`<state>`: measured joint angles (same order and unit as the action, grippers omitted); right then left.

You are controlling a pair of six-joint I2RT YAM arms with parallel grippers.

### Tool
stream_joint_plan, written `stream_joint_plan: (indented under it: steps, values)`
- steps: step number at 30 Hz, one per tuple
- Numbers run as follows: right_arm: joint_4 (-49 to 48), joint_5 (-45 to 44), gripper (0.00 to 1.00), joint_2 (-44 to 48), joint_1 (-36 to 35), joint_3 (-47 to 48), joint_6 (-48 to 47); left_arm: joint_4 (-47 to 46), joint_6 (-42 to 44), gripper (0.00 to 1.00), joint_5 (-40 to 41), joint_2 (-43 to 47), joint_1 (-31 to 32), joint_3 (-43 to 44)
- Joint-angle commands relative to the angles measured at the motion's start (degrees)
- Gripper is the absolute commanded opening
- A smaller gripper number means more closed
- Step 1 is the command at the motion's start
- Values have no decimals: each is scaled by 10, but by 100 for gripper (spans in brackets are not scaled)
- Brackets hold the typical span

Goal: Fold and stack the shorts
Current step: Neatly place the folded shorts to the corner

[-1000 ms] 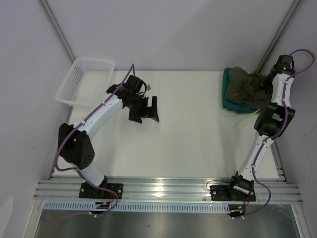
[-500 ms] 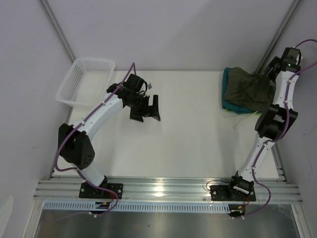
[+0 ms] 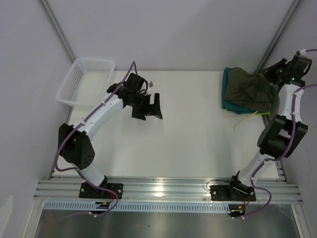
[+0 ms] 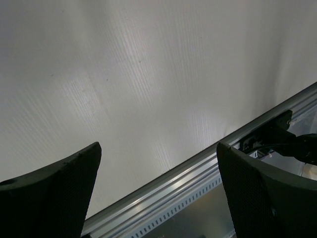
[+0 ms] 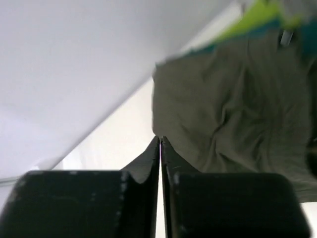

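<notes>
The olive-green shorts (image 3: 247, 88) lie folded and rumpled on a folded teal pair (image 3: 228, 103) at the table's far right. In the right wrist view the olive shorts (image 5: 237, 99) fill the right side, with a teal edge (image 5: 208, 48) beyond them. My right gripper (image 3: 269, 74) hovers at the stack's right edge, above the cloth. Seen from its own wrist, the right gripper (image 5: 161, 140) is shut with nothing between its fingers. Over bare table left of centre, my left gripper (image 3: 150, 106) hangs wide open and empty, as its wrist view also shows (image 4: 158, 148).
A white mesh basket (image 3: 84, 79) stands at the far left corner. A lime-green cloth edge (image 3: 257, 113) sticks out under the stack. The aluminium rail (image 4: 198, 173) runs along the near edge. Walls close in behind and to the right.
My right arm has risen and moved toward the far wall, off the olive shorts, and its gripper has shut empty. The left gripper has shifted slightly, still open.
</notes>
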<state>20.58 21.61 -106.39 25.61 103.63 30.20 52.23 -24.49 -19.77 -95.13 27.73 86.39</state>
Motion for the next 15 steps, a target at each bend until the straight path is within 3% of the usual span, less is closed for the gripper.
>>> stream_joint_plan:
  steps: [1, 10, 15]
  values:
    - [-122, 72, 2, -17, -35, -90, 100, -45, -6, 99, -19, 21, 4, 10]
    - [-337, 60, 0, -59, -91, -165, 243, -76, 4, 99, -33, 35, 3, -30]
    - [-542, 36, 0, -82, -94, -251, 365, -81, 9, 99, -45, 36, 3, -32]
